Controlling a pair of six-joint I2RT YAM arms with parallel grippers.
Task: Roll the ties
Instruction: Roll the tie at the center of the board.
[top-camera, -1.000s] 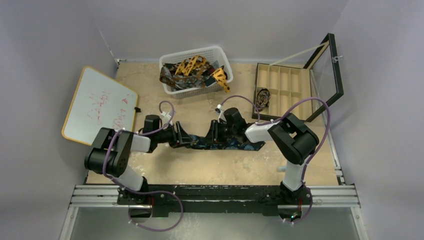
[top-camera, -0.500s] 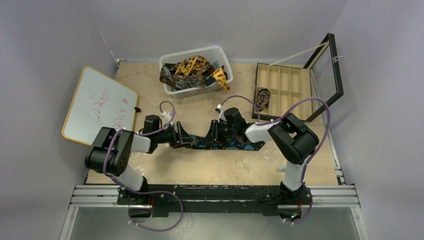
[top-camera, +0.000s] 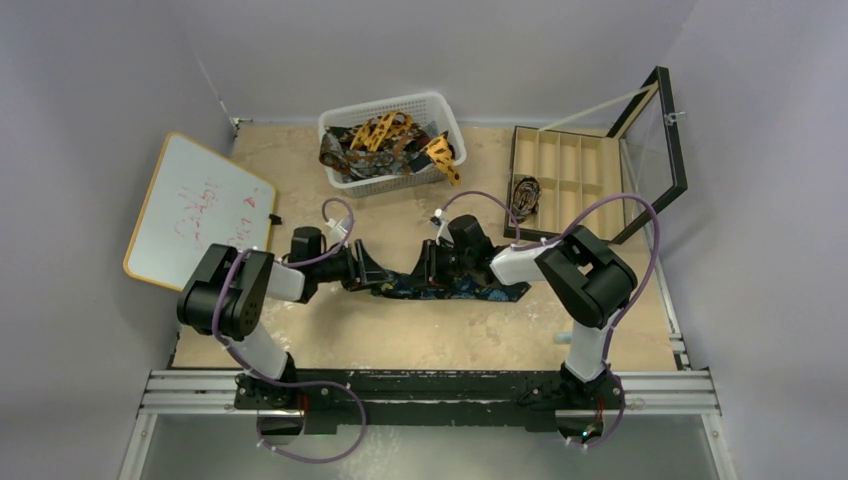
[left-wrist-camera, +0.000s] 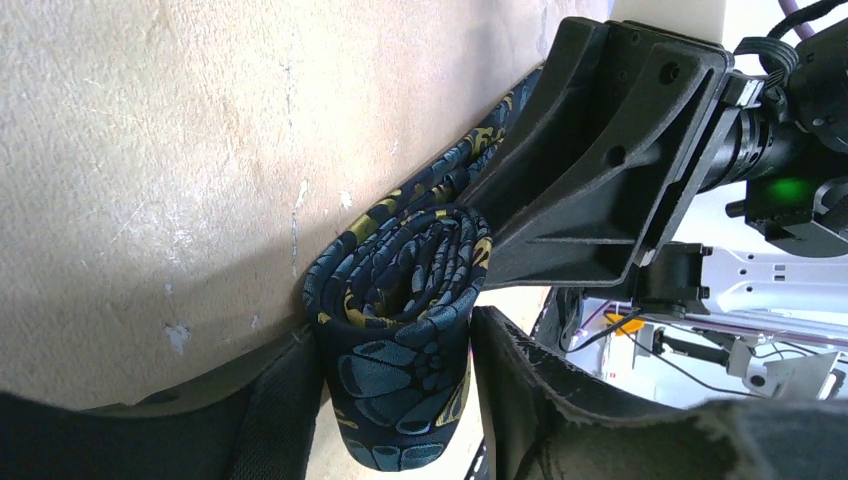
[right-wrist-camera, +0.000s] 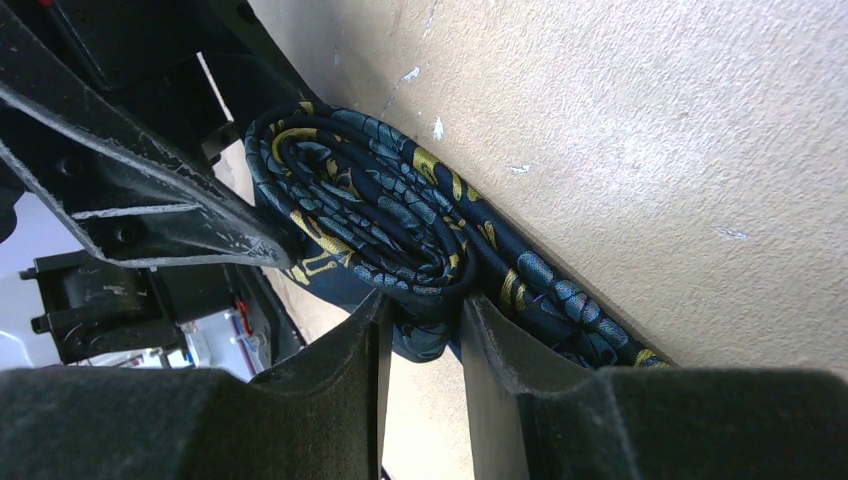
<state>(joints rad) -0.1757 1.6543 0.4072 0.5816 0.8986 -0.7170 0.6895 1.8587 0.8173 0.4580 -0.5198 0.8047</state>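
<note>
As left arm (top-camera: 228, 302) shifts right | left tool (left-wrist-camera: 400, 392), right tool (right-wrist-camera: 424, 345) grip navy tie (right-wrist-camera: 370, 210)

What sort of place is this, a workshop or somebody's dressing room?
Probably a robotics lab test booth: plain walls box in a small table, two robot arms are bolted to a metal rail, and a basket of ties sits ready as practice material.

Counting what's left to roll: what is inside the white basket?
The basket holds a tangle: an orange-yellow tie on top, dark ties beneath, one orange end draped over the rim. They overlap, so their number and the basket's bottom are hidden.
</note>
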